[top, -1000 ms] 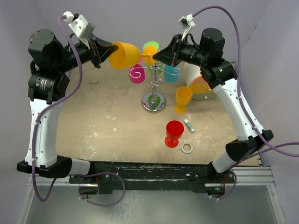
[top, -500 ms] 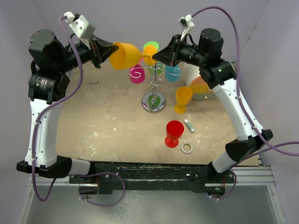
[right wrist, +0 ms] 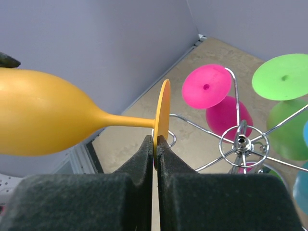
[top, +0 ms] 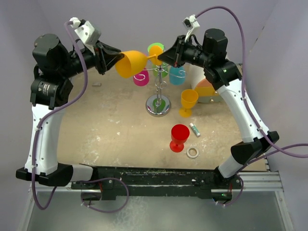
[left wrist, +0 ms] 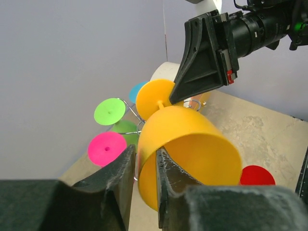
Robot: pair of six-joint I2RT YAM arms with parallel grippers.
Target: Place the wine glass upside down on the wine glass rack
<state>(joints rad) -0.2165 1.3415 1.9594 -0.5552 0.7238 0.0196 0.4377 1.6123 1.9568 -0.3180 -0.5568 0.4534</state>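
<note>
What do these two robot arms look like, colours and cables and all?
The left arm and right arm match: white shells on the long links and black, rounded housings at the joints. A purple cable loops along each. The left gripper and right gripper are black, with two flat wedge-shaped fingers, and a small white camera sits by each wrist.

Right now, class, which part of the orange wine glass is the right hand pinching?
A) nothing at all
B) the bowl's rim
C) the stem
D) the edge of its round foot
D: the right wrist view shows the right hand shut on the thin edge of the foot disc of the orange wine glass, whose stem runs sideways.
</note>
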